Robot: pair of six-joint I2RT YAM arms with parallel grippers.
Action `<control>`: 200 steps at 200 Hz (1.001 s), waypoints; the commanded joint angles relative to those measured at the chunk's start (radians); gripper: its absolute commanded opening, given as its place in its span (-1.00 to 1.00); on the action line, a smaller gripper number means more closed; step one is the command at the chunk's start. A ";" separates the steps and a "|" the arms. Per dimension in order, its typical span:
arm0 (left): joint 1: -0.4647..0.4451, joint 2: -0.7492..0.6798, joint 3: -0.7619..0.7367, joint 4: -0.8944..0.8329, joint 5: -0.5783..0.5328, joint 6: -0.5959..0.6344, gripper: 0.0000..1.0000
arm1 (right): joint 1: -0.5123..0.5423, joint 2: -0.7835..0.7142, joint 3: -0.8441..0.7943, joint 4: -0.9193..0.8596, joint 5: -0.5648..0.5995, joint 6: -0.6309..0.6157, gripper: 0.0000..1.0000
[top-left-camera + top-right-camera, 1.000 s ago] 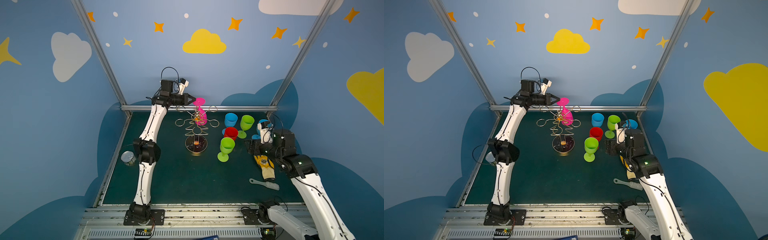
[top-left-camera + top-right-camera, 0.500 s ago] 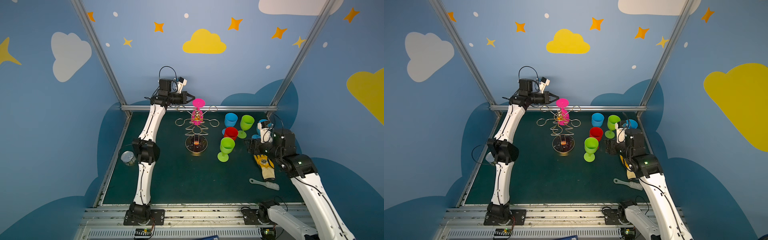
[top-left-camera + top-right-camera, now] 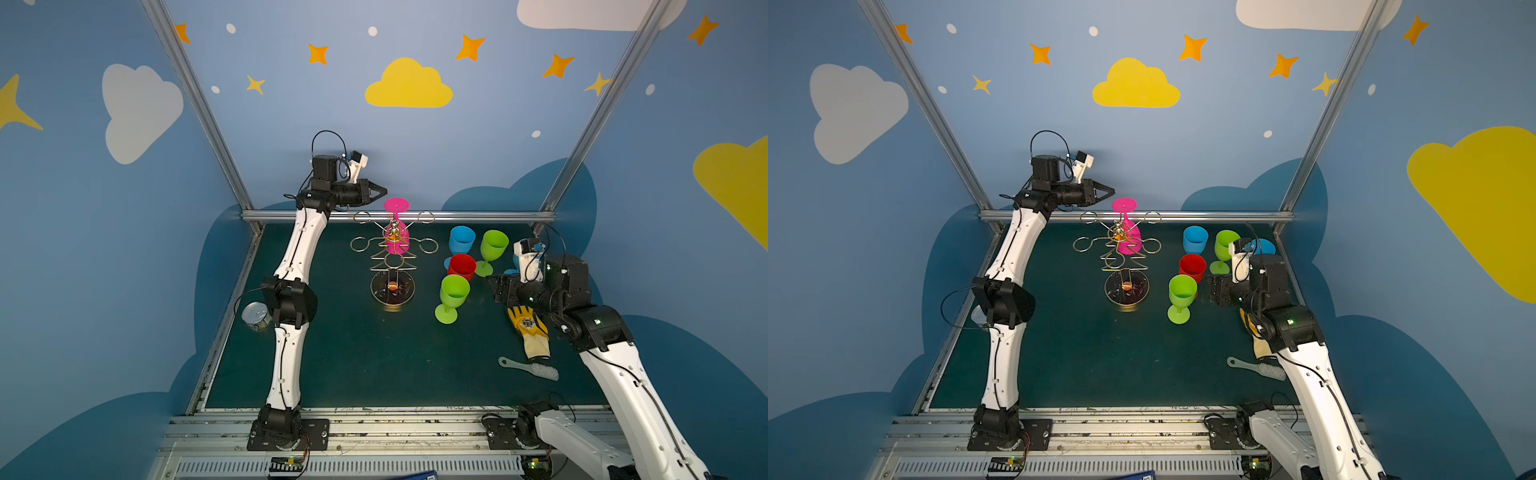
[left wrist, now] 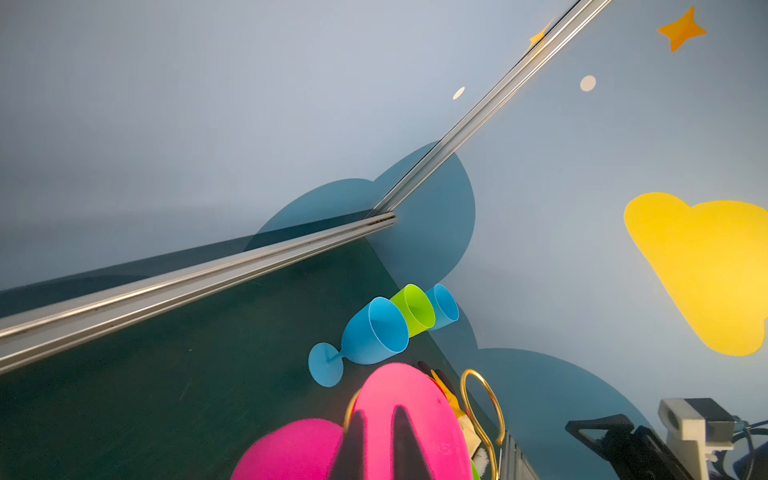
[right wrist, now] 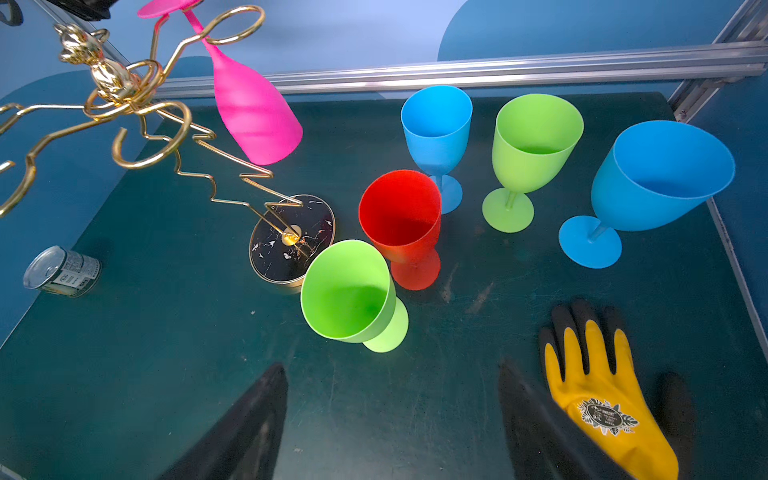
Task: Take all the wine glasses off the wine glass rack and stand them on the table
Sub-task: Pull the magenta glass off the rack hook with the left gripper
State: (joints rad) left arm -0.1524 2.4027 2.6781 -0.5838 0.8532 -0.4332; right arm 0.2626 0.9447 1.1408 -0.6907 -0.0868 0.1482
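A pink wine glass hangs bowl-down from a ring arm of the gold wine glass rack, its round foot on top. My left gripper hovers just left of and slightly above that foot. In the left wrist view its fingers stand a little apart over the pink foot, holding nothing. In the right wrist view the wine glass hangs above the rack's dark base. My right gripper is open, raised well above the table, to the right of the cups.
To the right of the rack several plastic goblets stand upright: blue, green, red, green. A yellow glove and a brush lie under my right arm. A tin can sits at the left edge.
My left gripper, shut against the glass foot a second ago, has come off it and opened slightly. The pink glass has swung from tilted back to hanging straight. The right arm is still.
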 commanded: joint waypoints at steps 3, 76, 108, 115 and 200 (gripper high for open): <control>0.005 -0.036 0.025 -0.048 0.013 0.053 0.25 | -0.003 0.000 0.031 0.022 -0.010 -0.011 0.57; 0.008 -0.019 0.045 -0.146 -0.067 0.200 0.40 | -0.006 0.008 0.044 0.018 -0.018 -0.007 0.57; 0.005 -0.005 0.046 -0.134 -0.049 0.235 0.46 | -0.005 0.012 0.052 0.013 -0.019 -0.005 0.57; 0.004 -0.001 0.046 -0.127 -0.036 0.240 0.47 | -0.005 0.015 0.055 0.013 -0.019 -0.005 0.57; -0.001 0.036 0.045 -0.137 0.014 0.261 0.46 | -0.005 0.033 0.061 0.022 -0.031 -0.001 0.57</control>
State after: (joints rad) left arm -0.1516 2.4058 2.7010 -0.7044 0.8425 -0.2005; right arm 0.2615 0.9718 1.1782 -0.6842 -0.1051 0.1493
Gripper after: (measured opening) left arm 0.733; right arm 0.784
